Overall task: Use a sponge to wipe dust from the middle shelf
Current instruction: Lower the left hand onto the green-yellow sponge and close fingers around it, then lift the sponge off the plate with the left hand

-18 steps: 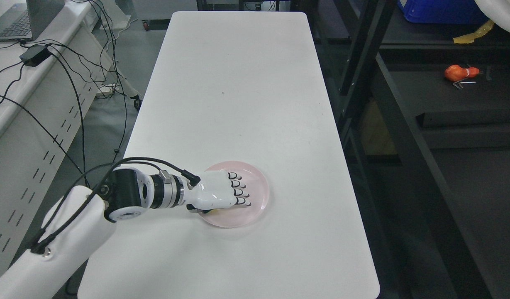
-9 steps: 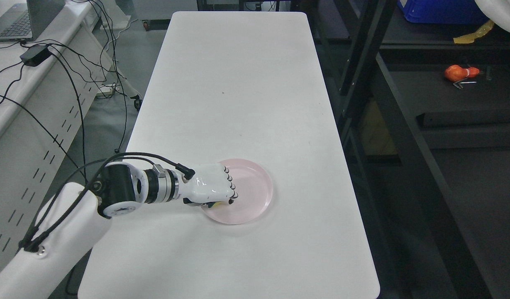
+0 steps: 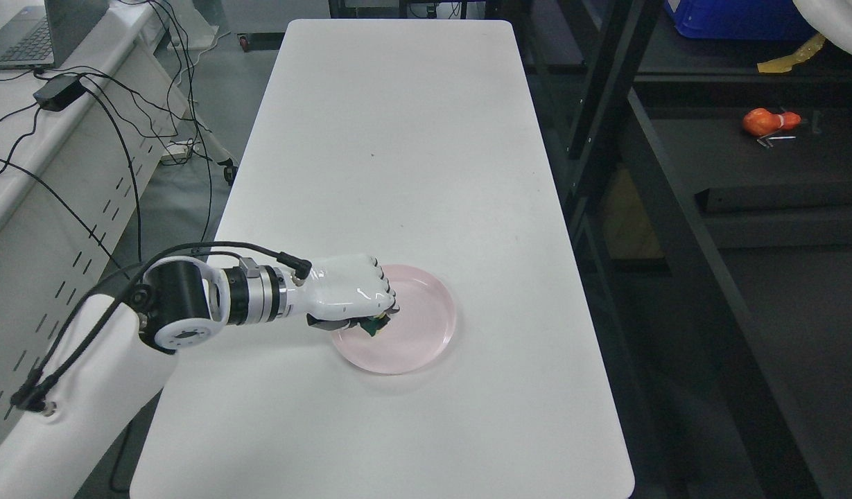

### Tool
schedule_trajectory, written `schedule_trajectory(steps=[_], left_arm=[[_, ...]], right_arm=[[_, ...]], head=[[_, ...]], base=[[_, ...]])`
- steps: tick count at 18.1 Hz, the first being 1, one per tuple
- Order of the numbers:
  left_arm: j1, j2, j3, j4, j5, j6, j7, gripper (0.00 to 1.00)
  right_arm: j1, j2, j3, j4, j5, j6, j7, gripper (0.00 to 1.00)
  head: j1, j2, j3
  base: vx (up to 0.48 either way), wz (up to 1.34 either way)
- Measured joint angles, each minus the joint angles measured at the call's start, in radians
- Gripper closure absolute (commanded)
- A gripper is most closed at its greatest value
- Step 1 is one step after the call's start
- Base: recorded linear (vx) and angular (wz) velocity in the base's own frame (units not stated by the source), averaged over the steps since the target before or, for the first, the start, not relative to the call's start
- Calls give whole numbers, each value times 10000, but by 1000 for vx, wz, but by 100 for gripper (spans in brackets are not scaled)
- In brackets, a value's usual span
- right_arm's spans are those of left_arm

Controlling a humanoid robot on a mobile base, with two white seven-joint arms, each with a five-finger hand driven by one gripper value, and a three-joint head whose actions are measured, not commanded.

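The left hand [image 3: 349, 299] is now clenching around the sponge [image 3: 376, 326], fingers no longer flat as a second ago, lifting it off the pink plate [image 3: 426, 333] on the white surface [image 3: 398, 173]; shelf wiping is waiting.

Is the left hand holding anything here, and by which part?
The left hand is closed on the sponge over the pink plate. Only a dark green and yellow bit shows under the fingers, so which part is gripped cannot be told.
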Motion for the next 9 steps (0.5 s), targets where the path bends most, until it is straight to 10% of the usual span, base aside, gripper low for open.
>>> schedule_trajectory(steps=[9], left_arm=[[1748, -2013, 3222, 115, 4659, 1830, 562, 100]], right_arm=[[-3, 0, 0, 0, 0, -11, 7, 0]], head=[[0, 0, 0]], base=[[-25, -73]])
